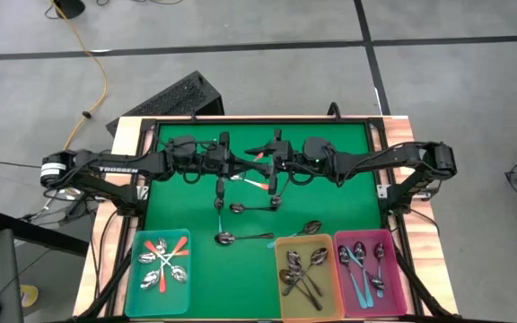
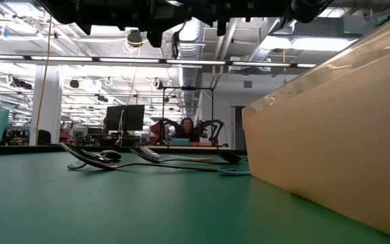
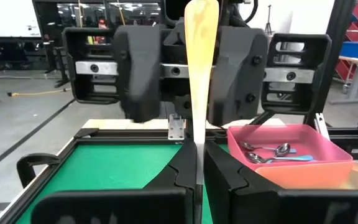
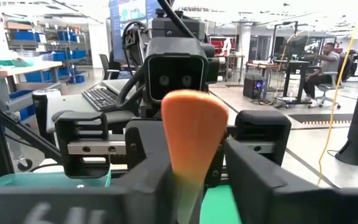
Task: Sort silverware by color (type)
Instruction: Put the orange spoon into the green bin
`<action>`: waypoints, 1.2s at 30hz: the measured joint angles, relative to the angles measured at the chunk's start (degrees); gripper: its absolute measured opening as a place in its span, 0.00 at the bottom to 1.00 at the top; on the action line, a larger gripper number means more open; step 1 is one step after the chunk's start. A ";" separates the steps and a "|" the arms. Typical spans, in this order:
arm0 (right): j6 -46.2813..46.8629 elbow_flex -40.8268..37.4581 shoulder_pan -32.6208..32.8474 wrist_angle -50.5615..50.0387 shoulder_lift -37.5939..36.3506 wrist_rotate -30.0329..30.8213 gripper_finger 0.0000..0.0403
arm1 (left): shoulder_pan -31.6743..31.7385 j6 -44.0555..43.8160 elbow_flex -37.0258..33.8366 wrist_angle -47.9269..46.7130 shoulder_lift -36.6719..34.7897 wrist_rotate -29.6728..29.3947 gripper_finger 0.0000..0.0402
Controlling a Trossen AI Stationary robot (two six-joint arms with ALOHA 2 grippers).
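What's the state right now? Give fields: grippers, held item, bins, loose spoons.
left gripper: shut on the orange-handled spoon, above mid-mat
right gripper: facing the left one, at the same handle; grip unclear
teal bin: orange-handled spoons
yellow bin: plain metal spoons
pink bin: blue-handled spoons
loose spoons: several lying on the green mat
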 joint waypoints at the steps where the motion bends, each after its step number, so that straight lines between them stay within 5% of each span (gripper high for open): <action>1: 0.01 0.00 0.00 -0.06 0.01 0.00 0.33 | 0.00 0.00 0.00 0.08 0.00 -0.29 0.00; 6: -0.08 0.06 0.04 -2.11 -0.01 -0.09 0.07 | 0.02 0.00 0.00 -0.12 0.00 -0.95 0.00; 13: -0.24 0.15 0.00 -4.24 0.43 3.67 0.07 | -0.07 -1.27 -0.02 -2.47 0.11 -7.36 0.03; 19: 6.81 0.18 0.05 -5.61 -3.56 7.80 0.07 | -0.02 -12.19 0.00 -7.07 -4.03 -11.39 0.19; 25: -1.26 -0.02 -0.82 -8.62 -4.40 9.12 0.07 | 0.52 -5.18 0.00 -7.46 -4.26 -15.52 0.30; 36: -10.28 0.00 -3.66 -0.83 -4.96 8.39 0.07 | 4.17 2.85 0.07 -7.47 -8.16 -17.06 0.31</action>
